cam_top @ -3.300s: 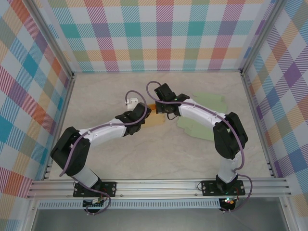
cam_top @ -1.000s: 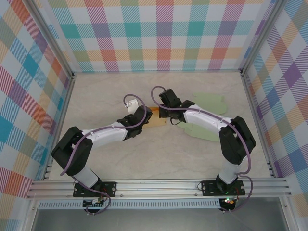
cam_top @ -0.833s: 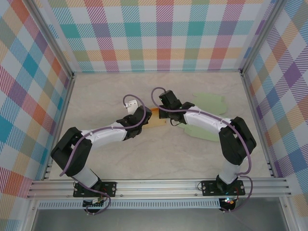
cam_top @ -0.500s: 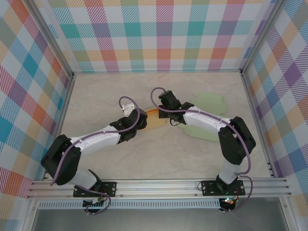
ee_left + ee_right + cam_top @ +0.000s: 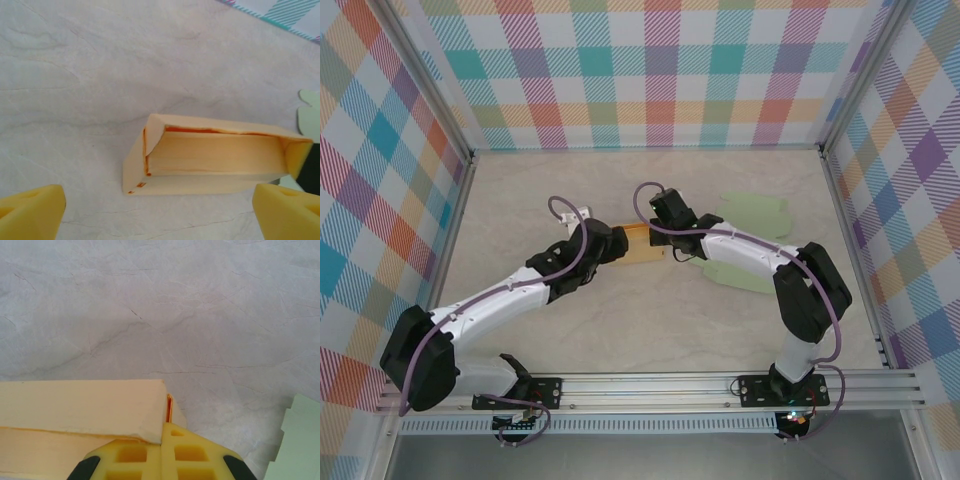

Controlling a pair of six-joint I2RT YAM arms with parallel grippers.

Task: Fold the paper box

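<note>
The tan paper box (image 5: 642, 247) lies midway on the pale marbled surface (image 5: 520, 190), which bright plaid walls (image 5: 660, 70) enclose. The right claw (image 5: 161, 442) is clamped on the box's end, while the left claw (image 5: 160, 212) hangs spread wide facing its open side.

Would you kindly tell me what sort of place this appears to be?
Most likely a robot test cell in a lab: a marble-patterned table walled by plaid panels on an aluminium frame, with two robot arms bolted to a rail at its near edge, working on a paper box.
</note>
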